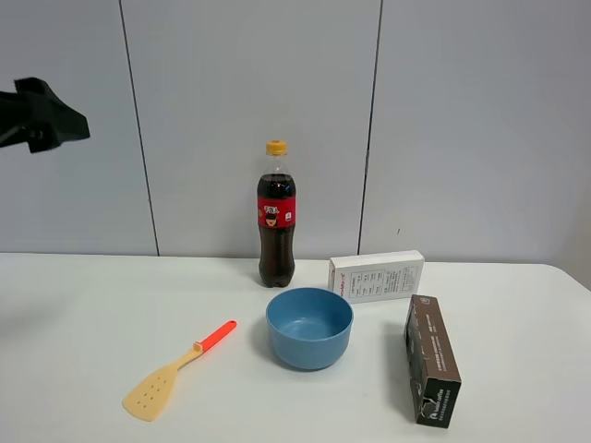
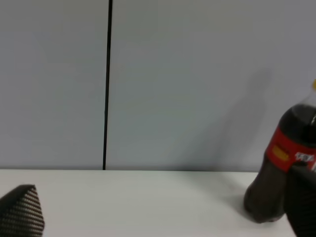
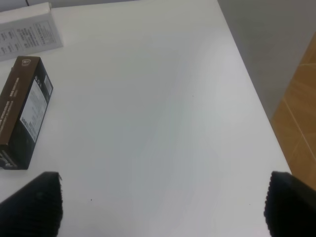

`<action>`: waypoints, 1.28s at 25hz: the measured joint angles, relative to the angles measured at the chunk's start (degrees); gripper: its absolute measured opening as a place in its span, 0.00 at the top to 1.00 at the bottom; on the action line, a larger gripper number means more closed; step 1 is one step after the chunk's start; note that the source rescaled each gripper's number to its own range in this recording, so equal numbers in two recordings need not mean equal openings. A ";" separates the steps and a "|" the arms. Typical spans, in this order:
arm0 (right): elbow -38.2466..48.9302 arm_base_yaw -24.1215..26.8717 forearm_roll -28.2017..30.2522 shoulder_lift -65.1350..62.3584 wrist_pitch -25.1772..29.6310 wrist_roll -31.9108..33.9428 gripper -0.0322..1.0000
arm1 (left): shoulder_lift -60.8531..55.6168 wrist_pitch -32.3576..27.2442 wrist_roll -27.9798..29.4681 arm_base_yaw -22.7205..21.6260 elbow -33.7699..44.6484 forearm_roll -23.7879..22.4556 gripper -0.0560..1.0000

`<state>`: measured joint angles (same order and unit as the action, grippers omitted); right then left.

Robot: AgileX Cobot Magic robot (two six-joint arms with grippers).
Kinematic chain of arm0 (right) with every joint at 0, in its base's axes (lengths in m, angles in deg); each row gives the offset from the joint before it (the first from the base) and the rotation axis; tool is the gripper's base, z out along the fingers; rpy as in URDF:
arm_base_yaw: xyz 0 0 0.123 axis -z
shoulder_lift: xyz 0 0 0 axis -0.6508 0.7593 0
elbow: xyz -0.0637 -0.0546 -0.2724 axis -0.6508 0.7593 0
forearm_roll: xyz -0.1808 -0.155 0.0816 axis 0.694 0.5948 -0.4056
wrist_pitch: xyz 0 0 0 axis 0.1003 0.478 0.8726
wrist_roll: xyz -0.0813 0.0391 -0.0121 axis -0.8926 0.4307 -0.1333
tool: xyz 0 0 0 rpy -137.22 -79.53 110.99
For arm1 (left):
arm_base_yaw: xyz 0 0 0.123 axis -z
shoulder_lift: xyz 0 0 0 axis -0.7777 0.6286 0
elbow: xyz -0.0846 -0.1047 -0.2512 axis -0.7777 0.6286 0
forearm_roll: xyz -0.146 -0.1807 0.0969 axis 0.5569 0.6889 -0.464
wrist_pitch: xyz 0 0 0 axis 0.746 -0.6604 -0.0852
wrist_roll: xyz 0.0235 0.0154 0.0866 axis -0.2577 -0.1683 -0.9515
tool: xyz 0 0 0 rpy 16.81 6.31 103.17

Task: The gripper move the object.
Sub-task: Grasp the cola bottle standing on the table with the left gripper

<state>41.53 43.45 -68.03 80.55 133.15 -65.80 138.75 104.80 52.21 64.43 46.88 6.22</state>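
Observation:
The cola bottle, clear plastic with dark cola, a yellow cap and a red label, stands upright at the back of the white table, by the wall. My left gripper hangs high at the far left, well away from the bottle. In the left wrist view the gripper is open and empty, its fingertips wide apart, and the bottle shows at the frame's edge. My right gripper is open and empty over bare table near the table's right edge; it is out of the exterior view.
A blue bowl sits just in front of the bottle. A white box stands to the bottle's right, and a dark box lies nearer the front right, also in the right wrist view. A yellow spatula with a red handle lies front left.

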 joint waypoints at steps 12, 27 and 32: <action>0.00 0.00 0.00 0.00 0.00 0.00 0.00 | 17.27 17.62 10.03 0.86 0.00 -10.41 0.00; 0.00 0.00 0.00 0.00 0.00 0.00 0.00 | 27.23 26.17 12.76 6.66 -5.56 -21.78 0.00; 0.00 0.00 0.00 0.00 0.00 0.00 0.00 | 32.33 24.49 12.72 6.72 -10.23 -24.78 0.00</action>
<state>41.53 43.45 -68.03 80.55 133.15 -65.80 171.08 129.29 64.93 71.15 36.64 -18.56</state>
